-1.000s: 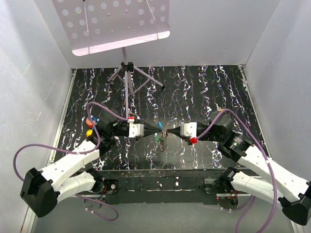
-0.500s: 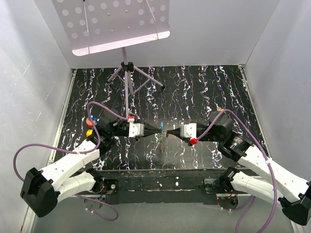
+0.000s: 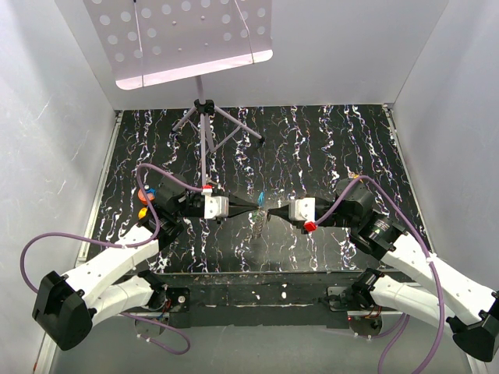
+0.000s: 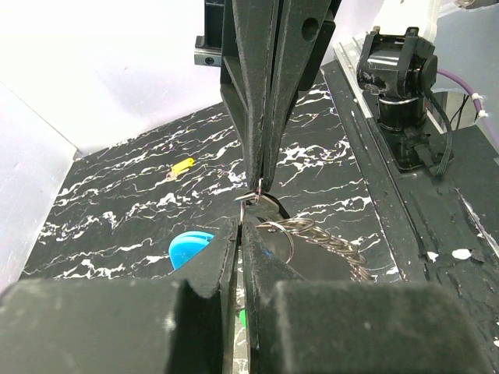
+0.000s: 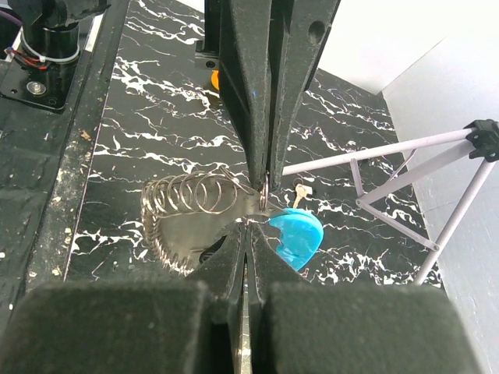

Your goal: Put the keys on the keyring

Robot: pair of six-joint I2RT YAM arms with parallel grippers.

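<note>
At the near edge of the marbled black mat [image 3: 327,156] both arms reached inward from their bases, forearms angled toward the middle, purple cables [image 3: 47,241] looping beside them; the left gripper [image 3: 251,208] and right gripper [image 3: 271,212] met tip to tip above the mat, fingers level and pointing straight at each other; each had its jaws pressed together, and between the two sets of tips hung the keyring [image 5: 195,204], a fanned coil of thin silvery wire rings with a flat grey piece at its root and a bright blue rounded tab [image 5: 298,238] beside it; each gripper pinched that bundle where the rings gather, though which strand each one held could not be made out; the bundle was raised off the mat, the coil drooping toward the arm bases; just past it a small pale key [image 5: 299,190] lay flat on the mat, apart from the bundle; the mat around the grippers was partly taken up by small coloured things at the left and right and by the legs of a stand; farther back stood that tripod stand [image 3: 204,117], carrying a perforated panel [image 3: 187,35].
</note>
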